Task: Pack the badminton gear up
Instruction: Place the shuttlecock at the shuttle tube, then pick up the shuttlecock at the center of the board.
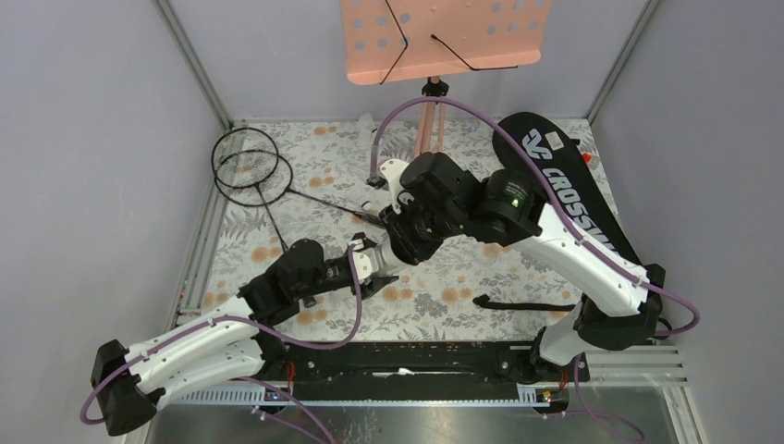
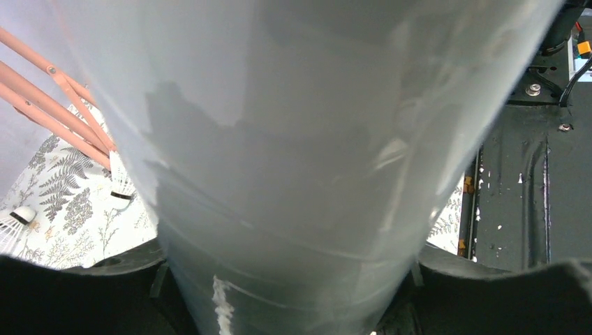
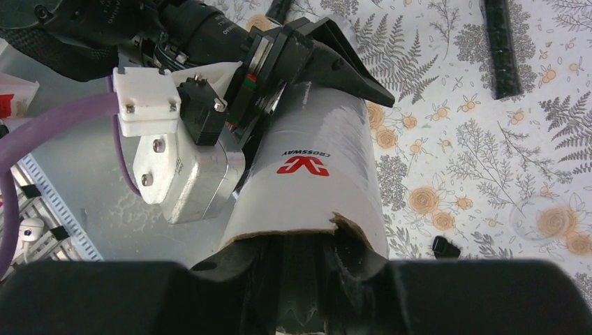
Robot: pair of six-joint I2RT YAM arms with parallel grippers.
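Note:
The long white tube [image 3: 307, 188], marked CROSSWAY in red, is held up off the table, and my left gripper [image 3: 314, 63] is shut around its middle. In the left wrist view the tube [image 2: 293, 139] fills the space between the fingers. My right gripper [image 3: 328, 272] sits at the tube's torn open end, fingers partly inside the mouth; what is between them is too dark to make out. Two black rackets [image 1: 245, 162] lie crossed at the back left. The black bag [image 1: 564, 199] lies at the right. Two shuttlecocks [image 2: 122, 183] [image 2: 14, 225] rest on the cloth.
The pink music stand [image 1: 444, 37] rises at the back centre, its legs [image 2: 49, 105] close to the tube. The bag's black strap [image 1: 522, 303] lies loose near the right arm's base. A clear round lid [image 3: 534, 220] rests on the floral cloth.

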